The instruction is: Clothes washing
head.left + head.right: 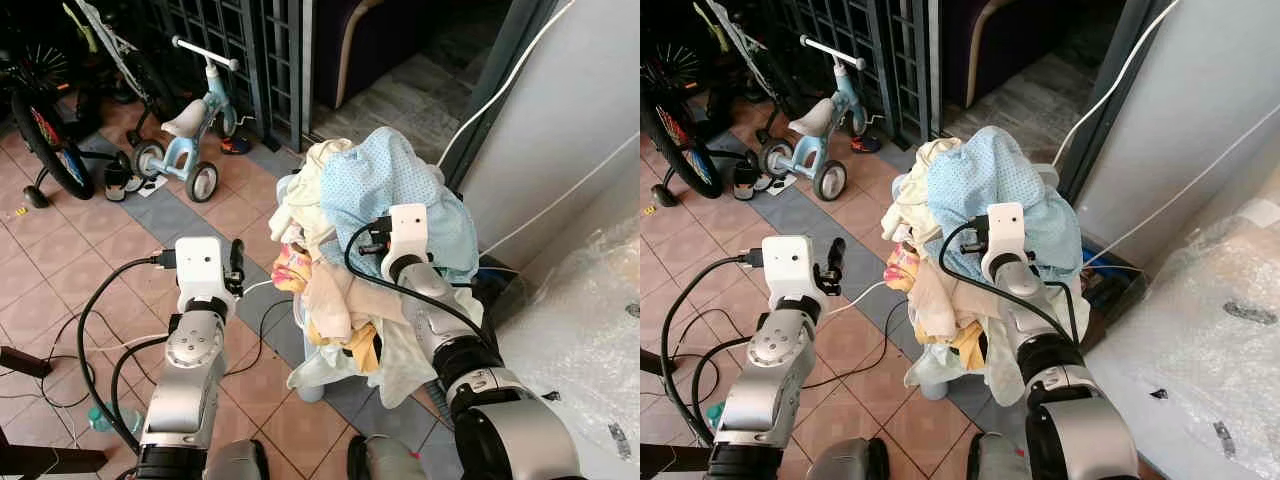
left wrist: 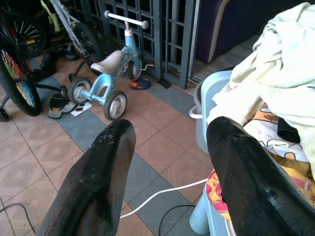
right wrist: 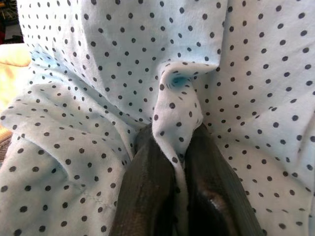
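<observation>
Dotted blue garment (image 3: 98,98): right gripper (image 3: 179,162) pinches a fold, left gripper (image 2: 167,162) wide, empty; I'd lift slowly, clearing the heaped basket (image 2: 209,98).

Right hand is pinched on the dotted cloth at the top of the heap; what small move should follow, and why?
Probably a short lift, up and clear of the heap. The right hand is shut on a fold of the light blue black-dotted cloth, which lies on top of the heaped clothes in the pale blue plastic basket. The left hand is open beside the basket, holding nothing.
</observation>
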Robot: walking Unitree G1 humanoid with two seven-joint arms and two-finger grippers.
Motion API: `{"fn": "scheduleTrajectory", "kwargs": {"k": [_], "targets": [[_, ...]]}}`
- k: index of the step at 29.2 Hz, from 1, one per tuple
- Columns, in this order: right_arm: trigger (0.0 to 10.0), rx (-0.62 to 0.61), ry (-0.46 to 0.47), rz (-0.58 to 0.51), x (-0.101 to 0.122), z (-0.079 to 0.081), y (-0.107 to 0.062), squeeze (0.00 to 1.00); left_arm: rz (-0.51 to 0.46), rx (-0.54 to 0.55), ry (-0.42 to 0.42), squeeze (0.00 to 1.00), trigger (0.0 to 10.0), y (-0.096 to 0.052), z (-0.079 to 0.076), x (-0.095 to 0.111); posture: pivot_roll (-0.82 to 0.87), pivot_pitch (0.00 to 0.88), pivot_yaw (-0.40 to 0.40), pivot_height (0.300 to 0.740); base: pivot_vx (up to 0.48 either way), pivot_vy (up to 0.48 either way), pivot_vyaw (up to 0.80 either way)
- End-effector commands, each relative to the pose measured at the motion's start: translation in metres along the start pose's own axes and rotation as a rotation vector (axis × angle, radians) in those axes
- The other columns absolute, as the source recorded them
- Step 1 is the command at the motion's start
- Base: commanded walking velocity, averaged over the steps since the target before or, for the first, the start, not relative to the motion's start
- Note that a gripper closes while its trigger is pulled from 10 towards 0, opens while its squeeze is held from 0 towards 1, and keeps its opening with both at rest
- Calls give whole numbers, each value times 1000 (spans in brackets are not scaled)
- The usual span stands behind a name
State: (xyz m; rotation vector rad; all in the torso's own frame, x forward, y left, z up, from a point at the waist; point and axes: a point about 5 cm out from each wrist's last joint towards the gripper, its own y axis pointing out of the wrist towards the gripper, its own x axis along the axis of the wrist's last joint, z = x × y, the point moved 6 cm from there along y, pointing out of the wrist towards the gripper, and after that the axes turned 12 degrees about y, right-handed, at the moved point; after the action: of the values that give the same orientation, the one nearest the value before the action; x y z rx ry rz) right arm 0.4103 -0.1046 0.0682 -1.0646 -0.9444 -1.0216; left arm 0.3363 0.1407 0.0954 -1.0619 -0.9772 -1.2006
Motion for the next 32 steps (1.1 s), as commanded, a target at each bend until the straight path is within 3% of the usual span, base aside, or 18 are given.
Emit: {"fn": "scheduleTrajectory", "kwargs": {"k": [1, 4, 5, 6, 7, 13, 18, 20, 21, 25, 28, 32], "targets": [[0, 8, 13, -11, 1, 2, -1, 0, 15, 0, 3, 0, 10000, 0, 0, -5, 16, 102, -7, 740, 0, 0, 0], [0, 5, 13, -64, 5, 0, -5, 0, 15, -1, -6, 0, 10000, -2, -1, -6, 15, 98, -12, 740, 0, 0, 0], [6039, -3, -13, -121, 14, -3, -8, 0, 15, 2, -6, 0, 10000, -3, -1, -7, 17, 96, -16, 740, 0, 0, 0], [6039, -3, -13, -121, 14, -3, -8, 0, 15, 2, -6, 0, 10000, -3, -1, -7, 17, 96, -16, 740, 0, 0, 0], [10000, -8, -21, -177, 22, -6, -13, 0, 11, 5, -8, 0, 10000, -4, 0, -7, 20, 95, -18, 740, 0, 0, 0], [10000, 8, -67, -330, 49, -13, -35, 0, 2, 11, -7, 0, 10000, -5, 5, -8, -1, 89, -12, 740, 0, 0, 0], [10000, 51, -106, -418, 71, -8, -54, 0, -4, 2, -2, 0, 10000, -3, 4, -8, -20, 83, 1, 740, 0, 0, 0], [10000, 60, -145, -481, 87, -6, -74, 0, -10, -7, 2, 0, 10000, -3, 3, -6, -38, 75, 13, 740, 0, 0, 0], [10000, 60, -145, -481, 87, -6, -74, 0, -10, -7, 2, 0, 10000, -3, 3, -6, -38, 75, 13, 740, 0, 0, 0], [10000, 35, -142, -506, 92, -10, -101, 0, -32, -19, 24, 0, 10000, -7, 5, -5, -57, 67, 27, 740, 0, 0, 0], [10000, -13, -171, -512, 86, -16, -129, 0, -33, -24, 17, 0, 10000, -13, 8, -4, -72, 60, 42, 740, 0, 0, 0], [10000, -71, -171, -485, 76, -27, -139, 0, -93, -72, 15, 0, 10000, -16, 1, 12, -70, 56, 51, 740, 0, 0, 0]]}}
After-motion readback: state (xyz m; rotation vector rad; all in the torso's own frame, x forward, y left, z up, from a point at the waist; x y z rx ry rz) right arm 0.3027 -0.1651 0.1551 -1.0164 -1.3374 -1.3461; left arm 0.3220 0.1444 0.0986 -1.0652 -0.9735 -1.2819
